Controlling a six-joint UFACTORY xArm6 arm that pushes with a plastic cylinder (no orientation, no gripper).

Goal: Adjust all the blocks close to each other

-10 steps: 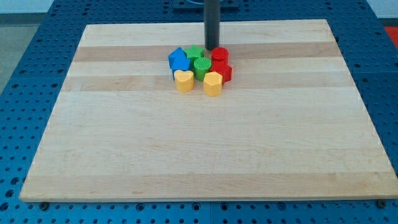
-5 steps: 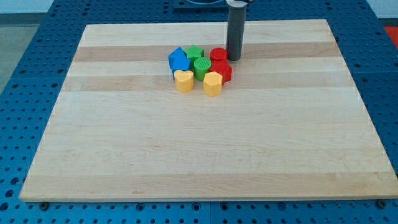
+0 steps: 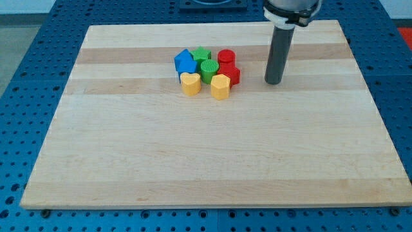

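Nearest the view's bottom, bare light wooden board (image 3: 206, 161), sitting on a blue perforated table (image 3: 26, 129). Moving up the board, the cluster starts with two yellow blocks: yellow heart-shaped block (image 3: 190, 84) on the view's left, second yellow hexagonal block (image 3: 220, 86) on the view's right, small gap between them. Behind those: blue block with a peaked top (image 3: 185, 62) and a second blue block at the left, green ribbed cylinder (image 3: 209, 69) in the middle, red angular block (image 3: 232, 73) at the right. Back row: green star-like block (image 3: 203, 55) and red cylinder (image 3: 226, 57). All eight packed tight, touching or just beside neighbours. My tip (image 3: 273, 82) is down on the board at the view's right of the cluster, level with the red angular block, clear of every block. Dark rod holds nothing; no block in contact.
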